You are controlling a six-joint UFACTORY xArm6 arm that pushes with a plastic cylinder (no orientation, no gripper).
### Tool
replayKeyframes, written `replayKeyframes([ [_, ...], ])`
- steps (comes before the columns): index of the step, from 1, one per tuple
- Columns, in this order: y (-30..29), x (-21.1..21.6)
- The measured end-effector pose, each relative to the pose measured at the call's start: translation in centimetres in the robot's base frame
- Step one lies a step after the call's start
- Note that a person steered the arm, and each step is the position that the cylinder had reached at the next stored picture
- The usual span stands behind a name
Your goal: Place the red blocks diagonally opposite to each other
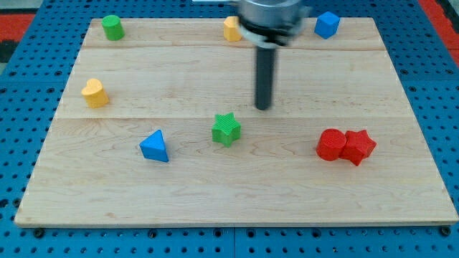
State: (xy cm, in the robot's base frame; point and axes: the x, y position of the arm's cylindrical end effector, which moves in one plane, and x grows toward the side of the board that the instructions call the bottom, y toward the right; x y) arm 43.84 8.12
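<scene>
Two red blocks sit touching at the view's right: a round red block [330, 145] and a red star [358, 147] just to its right. My tip [264, 107] rests on the board near the centre, well to the upper left of the red blocks and just up and right of a green star [226, 129]. The rod rises to the arm's head at the view's top.
A blue triangle [155, 146] lies left of the green star. A yellow heart [95, 92] is at the left, a green cylinder [112, 27] at the top left, a yellow block [232, 29] partly behind the arm, a blue block [326, 24] at the top right. The wooden board [215, 201] lies on blue pegboard.
</scene>
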Motion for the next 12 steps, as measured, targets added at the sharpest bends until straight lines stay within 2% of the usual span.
replayKeyframes([
  [1, -2.6, 8.3],
  [2, -1.7, 13.0],
  [3, 4.9, 8.3],
  [4, 8.4, 4.9],
  [6, 8.5, -1.5],
  [7, 8.6, 1.8],
  [8, 13.3, 2.3],
  [9, 14.4, -1.8],
  [12, 13.1, -3.0],
])
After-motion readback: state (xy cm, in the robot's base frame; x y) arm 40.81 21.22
